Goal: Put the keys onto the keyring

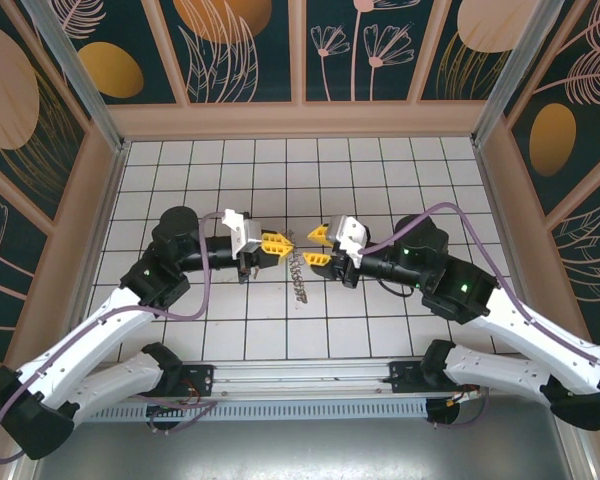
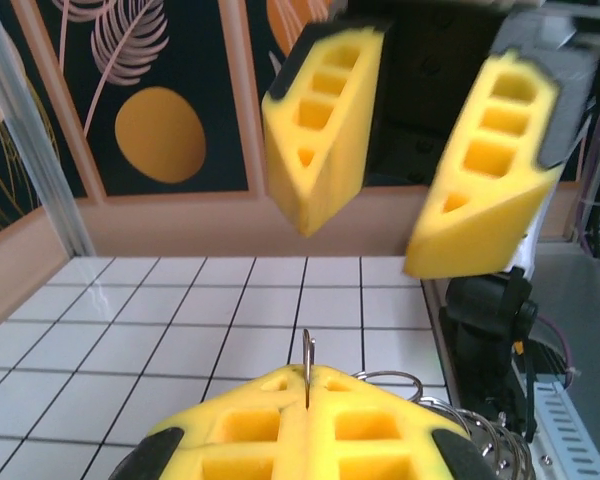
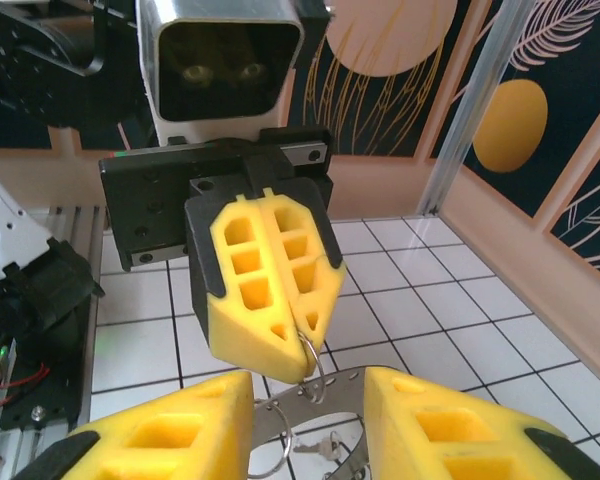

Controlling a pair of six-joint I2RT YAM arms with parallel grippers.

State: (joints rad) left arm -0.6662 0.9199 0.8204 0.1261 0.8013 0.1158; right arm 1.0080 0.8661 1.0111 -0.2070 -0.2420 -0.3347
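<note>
Yellow foam pads were seen nose to nose over the middle of the tiled bench (image 1: 380,330) in the top view. The left claw (image 1: 277,243) lay at 9 o'clock and the right claw (image 1: 318,246) at 3 o'clock. The keyring (image 1: 298,276) trailed from between them towards 6 o'clock as a chain-like strip.

In the left wrist view, the left claw (image 2: 307,385) was shown shut, with a thin metal edge of the keyring (image 2: 307,350) pinched upright between its pads. Wire loops (image 2: 485,430) were bunched at 4 o'clock. The right claw (image 2: 370,245) was held at 12 o'clock, its jaws parted with nothing between them.

In the right wrist view, the flat ring was seen hung from the left claw's tip, between the parted right fingers (image 3: 180,440) and apparently untouched by them. The keys (image 3: 325,444) were made out at 6 o'clock, small and partly hidden. Whether they were already threaded could not be told.

The step was judged to be the threading itself, with the ring steadied by the left claw and the right one freed. The next move was judged to call for the key's loop to be found and pinched cleanly without the ring being knocked askew.
</note>
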